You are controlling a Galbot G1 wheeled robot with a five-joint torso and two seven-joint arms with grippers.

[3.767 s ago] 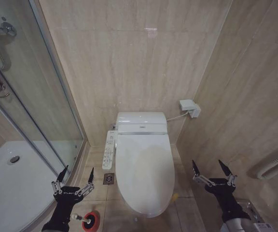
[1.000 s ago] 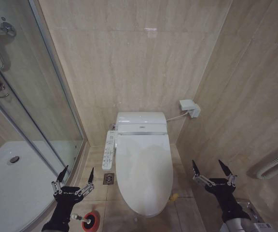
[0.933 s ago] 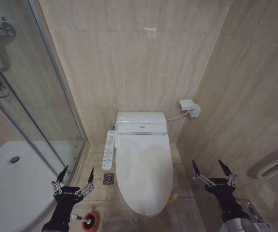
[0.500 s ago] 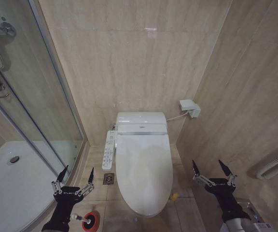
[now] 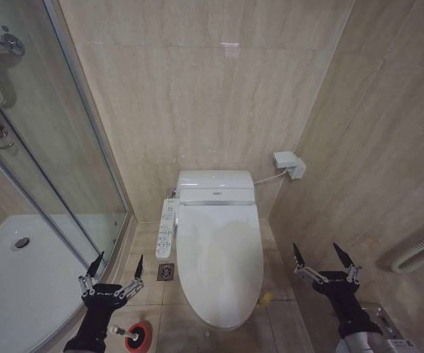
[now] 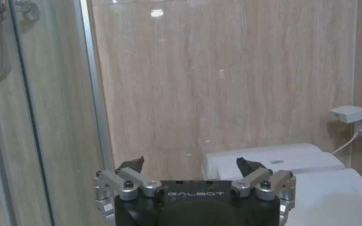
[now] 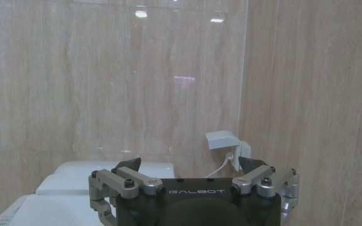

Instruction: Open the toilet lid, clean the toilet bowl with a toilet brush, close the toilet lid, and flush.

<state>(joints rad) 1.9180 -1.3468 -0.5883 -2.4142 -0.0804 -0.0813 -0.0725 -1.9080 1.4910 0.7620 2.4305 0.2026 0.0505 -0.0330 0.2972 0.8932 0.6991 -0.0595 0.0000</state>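
Left gripper (image 5: 118,262) spread, empty, low beside the shower glass (image 5: 43,147); right gripper (image 5: 321,254) spread, empty, low by the right wall; toilet lid (image 5: 219,261) shut over the toilet bowl, between the arms; toilet brush (image 5: 127,334) upright in its red holder (image 5: 140,336), on the floor beside the left arm.

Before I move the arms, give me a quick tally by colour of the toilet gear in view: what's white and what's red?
White: 4 (toilet lid, closed; tank cover; button panel; toilet brush handle)
Red: 1 (brush holder on the floor beside the left gripper)
Total: 5
Right gripper is open, holding nothing; left likewise.
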